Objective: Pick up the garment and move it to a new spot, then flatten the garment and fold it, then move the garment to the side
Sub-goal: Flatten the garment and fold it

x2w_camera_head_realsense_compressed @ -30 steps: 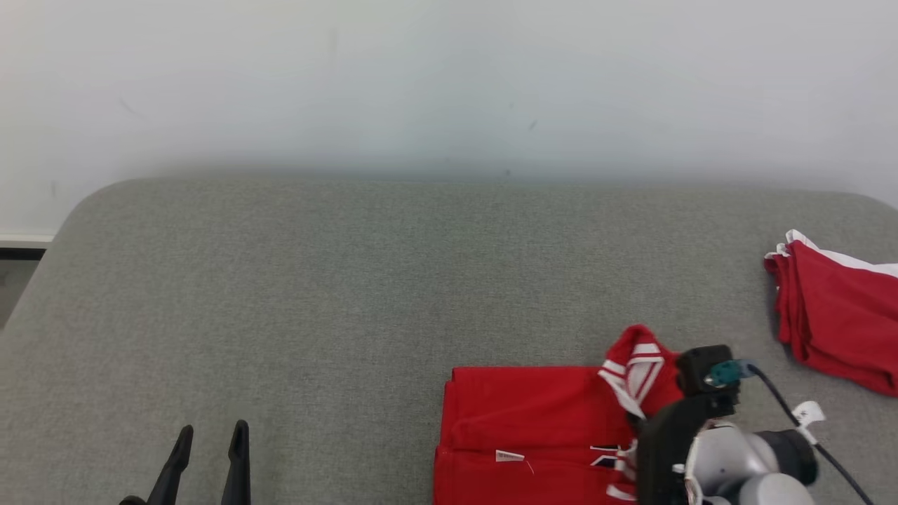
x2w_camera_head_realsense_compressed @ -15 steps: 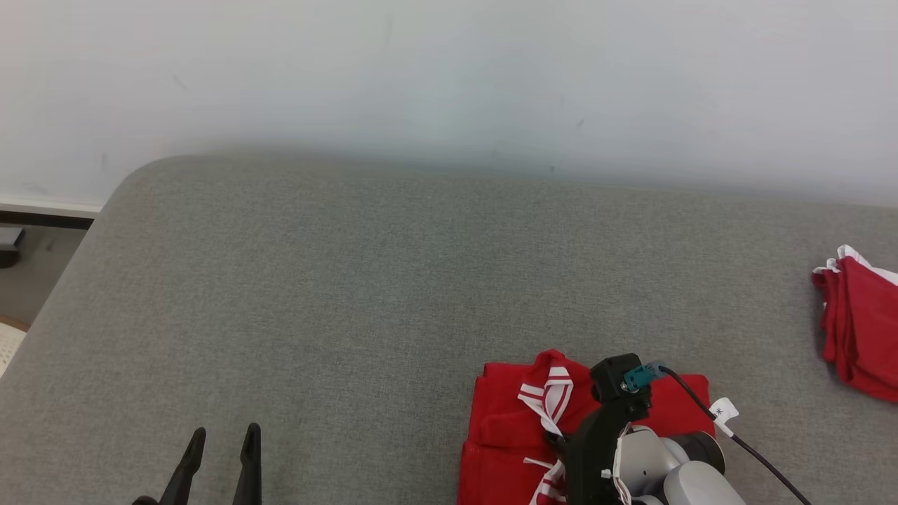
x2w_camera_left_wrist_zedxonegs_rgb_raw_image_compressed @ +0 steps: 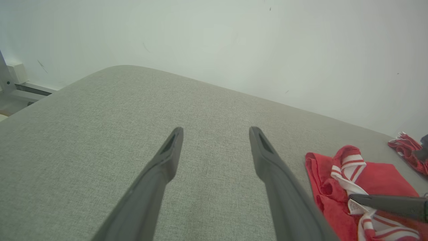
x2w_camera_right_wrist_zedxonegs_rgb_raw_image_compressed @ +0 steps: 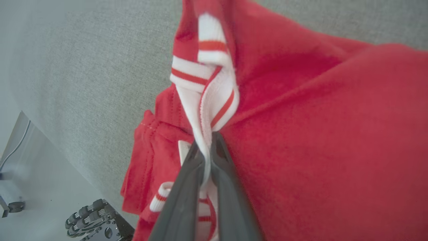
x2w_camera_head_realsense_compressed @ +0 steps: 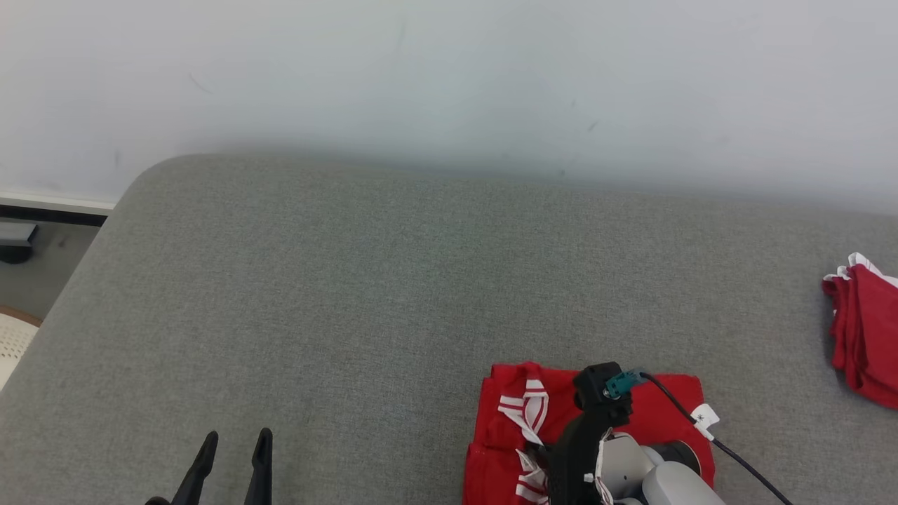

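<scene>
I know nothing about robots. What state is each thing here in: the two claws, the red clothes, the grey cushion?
Left gripper: open, empty, above the grey cushion.
Right gripper: shut on the striped trim.
Red garment: lying partly folded on the cushion, striped trim lifted.
Second red garment: lying in layers at the cushion's right side, untouched.
Grey cushion: flat, bearing both garments.

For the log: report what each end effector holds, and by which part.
The right end effector is shut on the red garment, pinching its white-and-red striped trim. The left end effector is open, empty.
</scene>
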